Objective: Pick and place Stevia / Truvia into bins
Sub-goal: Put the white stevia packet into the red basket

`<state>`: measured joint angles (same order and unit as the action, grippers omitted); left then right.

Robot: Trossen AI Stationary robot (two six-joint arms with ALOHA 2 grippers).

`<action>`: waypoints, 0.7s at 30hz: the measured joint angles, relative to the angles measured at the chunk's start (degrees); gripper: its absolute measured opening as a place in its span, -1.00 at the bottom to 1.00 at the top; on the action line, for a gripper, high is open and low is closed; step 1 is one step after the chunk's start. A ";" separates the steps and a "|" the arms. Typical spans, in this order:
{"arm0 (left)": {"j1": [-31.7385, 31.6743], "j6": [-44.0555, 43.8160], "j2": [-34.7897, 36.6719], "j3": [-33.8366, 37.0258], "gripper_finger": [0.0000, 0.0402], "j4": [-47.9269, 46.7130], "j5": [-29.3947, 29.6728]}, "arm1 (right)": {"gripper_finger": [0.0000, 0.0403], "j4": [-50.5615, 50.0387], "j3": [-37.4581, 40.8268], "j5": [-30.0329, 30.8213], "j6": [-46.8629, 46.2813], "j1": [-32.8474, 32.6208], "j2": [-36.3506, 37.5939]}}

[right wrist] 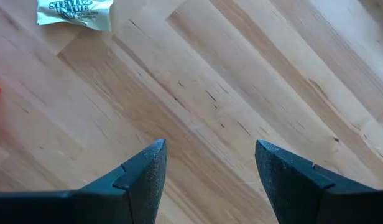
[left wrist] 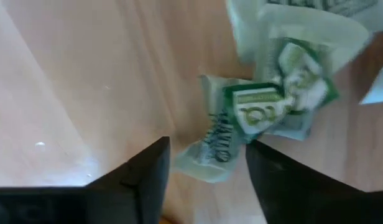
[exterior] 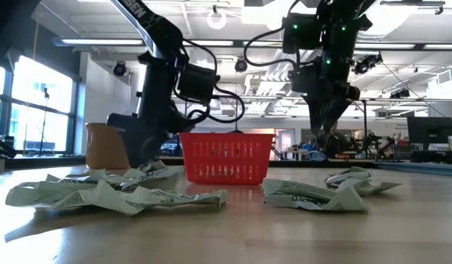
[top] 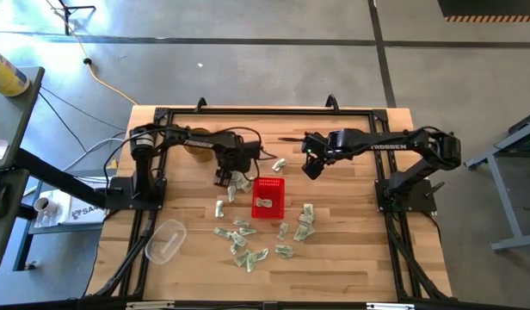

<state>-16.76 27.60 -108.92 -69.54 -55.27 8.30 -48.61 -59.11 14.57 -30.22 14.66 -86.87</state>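
Many pale green and white sachets (top: 248, 245) lie scattered on the wooden table near the red basket (top: 268, 197), which holds one sachet (top: 264, 203). My left gripper (top: 224, 179) is low over the table, left of the basket, and open. In the left wrist view its fingers stand on either side of the end of a crumpled sachet (left wrist: 210, 152) that lies flat on the wood with others (left wrist: 285, 81) beyond it. My right gripper (top: 310, 170) hangs open above bare wood, beyond the basket's far right corner, with a sachet (right wrist: 73, 14) ahead of it.
A clear plastic tub (top: 164, 239) lies near the table's left near corner. A round amber cup (top: 196, 146) stands at the far side behind the left arm. More sachets lie right of and in front of the basket (top: 304, 222). Bare wood shows along the table's right side.
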 joint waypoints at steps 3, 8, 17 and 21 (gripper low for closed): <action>-2.35 2.81 0.00 0.00 -0.10 1.98 -3.67 | 0.17 0.07 0.00 0.09 0.00 0.00 0.00; -5.49 3.29 0.02 -0.02 -0.62 5.89 -6.49 | 0.17 0.07 0.00 0.78 -0.92 0.00 0.00; -6.62 2.55 -0.09 -5.21 -0.78 1.07 -4.86 | 0.17 1.75 0.00 2.70 -2.43 -0.04 0.00; -6.49 -1.02 -0.09 -13.33 -0.88 -5.18 -9.90 | 0.17 3.93 0.00 0.39 -0.12 -0.04 0.00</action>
<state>-23.24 26.59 -109.01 -82.87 -60.45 -1.60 -44.67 -59.11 14.95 -30.34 14.61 -86.87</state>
